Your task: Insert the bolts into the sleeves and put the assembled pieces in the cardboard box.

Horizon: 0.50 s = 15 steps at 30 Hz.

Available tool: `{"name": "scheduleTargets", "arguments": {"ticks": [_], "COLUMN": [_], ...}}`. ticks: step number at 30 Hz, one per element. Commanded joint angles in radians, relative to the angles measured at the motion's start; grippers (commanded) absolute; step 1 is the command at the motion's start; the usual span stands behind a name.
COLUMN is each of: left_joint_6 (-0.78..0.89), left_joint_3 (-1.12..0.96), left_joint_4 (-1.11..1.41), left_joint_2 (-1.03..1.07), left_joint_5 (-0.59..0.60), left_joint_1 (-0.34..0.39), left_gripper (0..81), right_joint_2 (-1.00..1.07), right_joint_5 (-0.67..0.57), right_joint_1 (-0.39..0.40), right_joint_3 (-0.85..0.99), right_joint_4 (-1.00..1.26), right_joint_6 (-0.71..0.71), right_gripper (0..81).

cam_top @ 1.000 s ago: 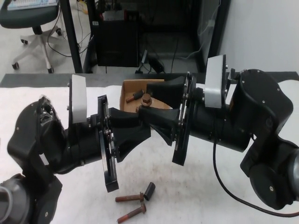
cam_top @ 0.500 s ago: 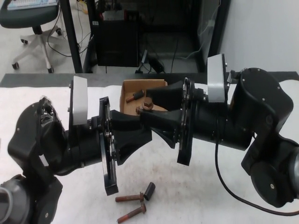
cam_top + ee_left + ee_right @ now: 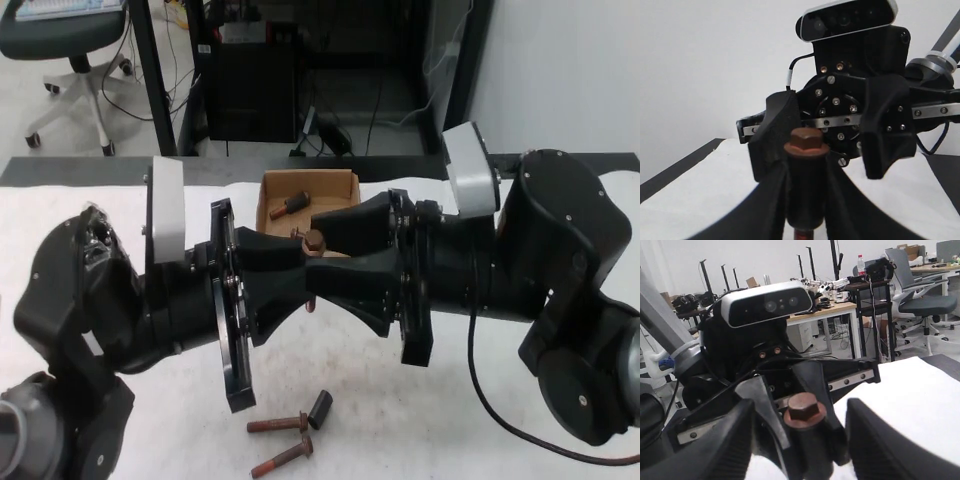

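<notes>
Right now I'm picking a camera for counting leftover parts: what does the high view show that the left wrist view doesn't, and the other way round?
The high view adds the cardboard box with two pieces lying inside, plus two loose bolts and a loose sleeve on the bench. The left wrist view adds the black sleeve clamped in the left gripper, with the bolt pushed down through it. Both show that bolt's hex head between the two arms and the right gripper, open, facing it.
</notes>
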<state>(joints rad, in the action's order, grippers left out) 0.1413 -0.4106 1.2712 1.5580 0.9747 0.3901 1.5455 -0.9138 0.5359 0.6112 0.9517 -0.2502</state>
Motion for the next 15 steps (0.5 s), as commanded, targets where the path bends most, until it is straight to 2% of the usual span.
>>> {"name": "scheduleTargets", "arguments": {"ticks": [1,3,10,15], "left_joint_6": [0.002,0.002,-0.032,-0.051], "left_joint_3": [-0.011,-0.011,-0.011,-0.011], "left_joint_4": [0.019,0.019,-0.033,-0.056], "left_joint_2": [-0.014,-0.014,-0.014,-0.014], "left_joint_5": [-0.016,-0.016,-0.040,-0.054], "left_joint_1": [0.000,0.000,0.000,0.000], "left_gripper": [0.3,0.3,0.3,0.3], "right_joint_2": [-0.002,-0.002,-0.002,-0.002], "right_joint_5": [-0.034,-0.034,-0.103,-0.079], "right_joint_1": [-0.001,-0.001,-0.001,-0.003], "right_joint_3": [-0.001,-0.001,-0.001,-0.001], "right_joint_4": [0.021,0.047,0.367,0.392], "right_joint_6": [-0.012,-0.027,-0.269,-0.295], "right_gripper": [51.0,51.0,51.0,48.7]}}
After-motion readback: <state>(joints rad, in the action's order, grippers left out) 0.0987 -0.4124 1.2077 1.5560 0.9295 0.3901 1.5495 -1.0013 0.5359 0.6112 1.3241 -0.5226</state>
